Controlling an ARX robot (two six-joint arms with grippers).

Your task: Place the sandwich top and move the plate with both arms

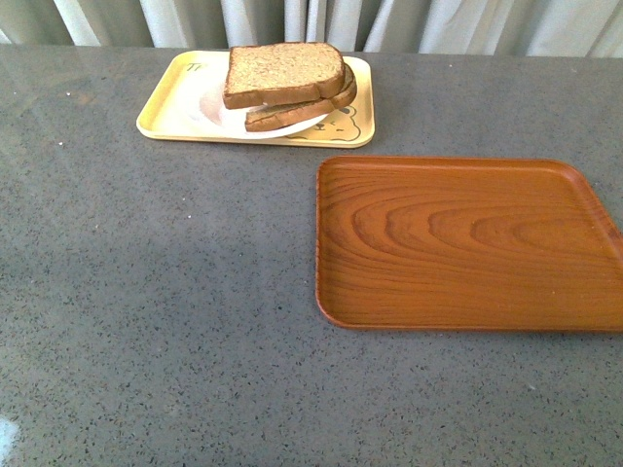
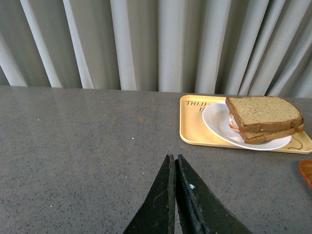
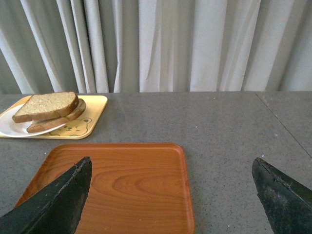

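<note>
The grey speckled desk (image 1: 156, 292) has wide bare room across its near and left parts, and more bare surface to the right of the far tray, up to the curtain (image 1: 428, 24) that hangs along its far edge. A cream tray (image 1: 170, 102) lies at the far side, close to that edge, and a brown wooden tray (image 1: 467, 243) lies nearer and to the right, its right edge running out of the front view. A narrow strip of desk separates the two trays.

The plate (image 1: 219, 117) sits on the cream tray. The sandwich top (image 1: 282, 70) lies on the lower slice (image 1: 302, 109) on that plate, turned slightly askew so the lower slice juts out at the right.

Neither arm shows in the front view. In its wrist view the left gripper (image 2: 174, 183) hangs above bare desk, well short of the cream tray, its jaws pressed together and holding nothing. The right gripper (image 3: 170, 195) hovers short of the wooden tray, on its near side, jaws spread wide and empty.

Brown lettering at the cream tray's corner begins "TH", but the plate covers the rest. A bear drawing (image 3: 78, 127) shows at another corner.
</note>
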